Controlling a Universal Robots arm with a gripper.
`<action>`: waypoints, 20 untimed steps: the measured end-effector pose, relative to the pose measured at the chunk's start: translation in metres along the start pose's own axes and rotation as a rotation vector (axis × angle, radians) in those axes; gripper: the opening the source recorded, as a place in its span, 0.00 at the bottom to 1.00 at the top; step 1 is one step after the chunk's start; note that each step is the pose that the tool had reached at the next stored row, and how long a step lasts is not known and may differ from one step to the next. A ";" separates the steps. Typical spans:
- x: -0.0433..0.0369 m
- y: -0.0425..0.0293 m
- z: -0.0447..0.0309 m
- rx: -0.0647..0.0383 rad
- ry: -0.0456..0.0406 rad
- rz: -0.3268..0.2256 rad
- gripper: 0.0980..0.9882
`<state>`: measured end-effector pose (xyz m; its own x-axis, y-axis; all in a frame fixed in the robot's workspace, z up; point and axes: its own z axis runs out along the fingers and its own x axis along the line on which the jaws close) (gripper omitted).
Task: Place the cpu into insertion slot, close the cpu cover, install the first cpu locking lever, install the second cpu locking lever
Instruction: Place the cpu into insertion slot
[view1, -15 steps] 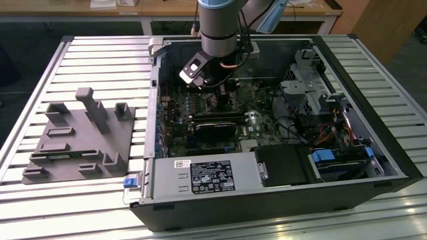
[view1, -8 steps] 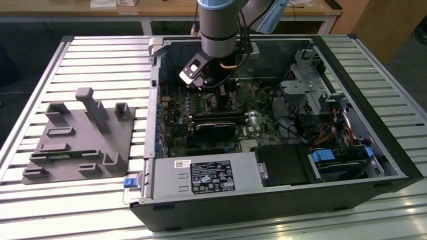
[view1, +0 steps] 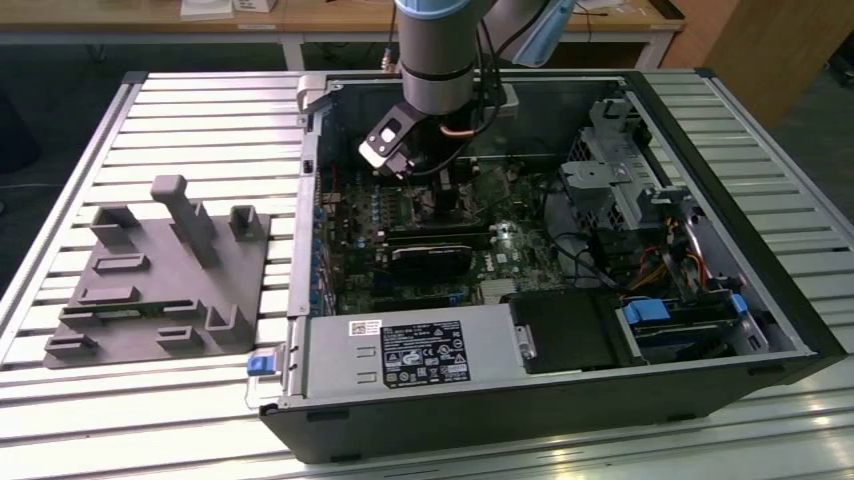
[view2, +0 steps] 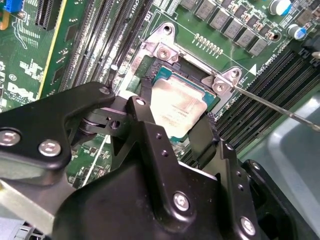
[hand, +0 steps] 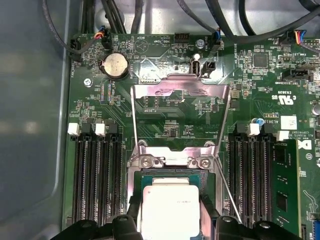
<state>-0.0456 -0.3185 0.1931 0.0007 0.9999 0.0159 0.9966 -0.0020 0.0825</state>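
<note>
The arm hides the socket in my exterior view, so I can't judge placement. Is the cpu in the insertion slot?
Observer: In the first wrist view the cpu lies inside the rim of the insertion slot, the gripper shut on two opposite edges.
Operator: Is the cpu cover in the way?
Observer: No, the cpu cover stands open, swung back off the slot.
Operator: And the levers?
Observer: In the second wrist view one thin locking lever sticks up, unlatched.

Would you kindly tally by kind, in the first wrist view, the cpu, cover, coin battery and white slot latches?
cpu: 1
cover: 1
coin battery: 1
white latches: 4
Total: 7
</note>
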 end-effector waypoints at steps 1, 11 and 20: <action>-0.0001 0.0000 -0.0002 0.000 -0.0016 0.000 0.50; -0.0001 0.0019 0.0001 0.000 -0.0124 0.003 0.50; -0.0001 0.0030 0.0011 0.000 -0.0128 0.004 0.50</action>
<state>-0.0425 -0.3187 0.1923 0.0060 1.0000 0.0035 0.9966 -0.0063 0.0824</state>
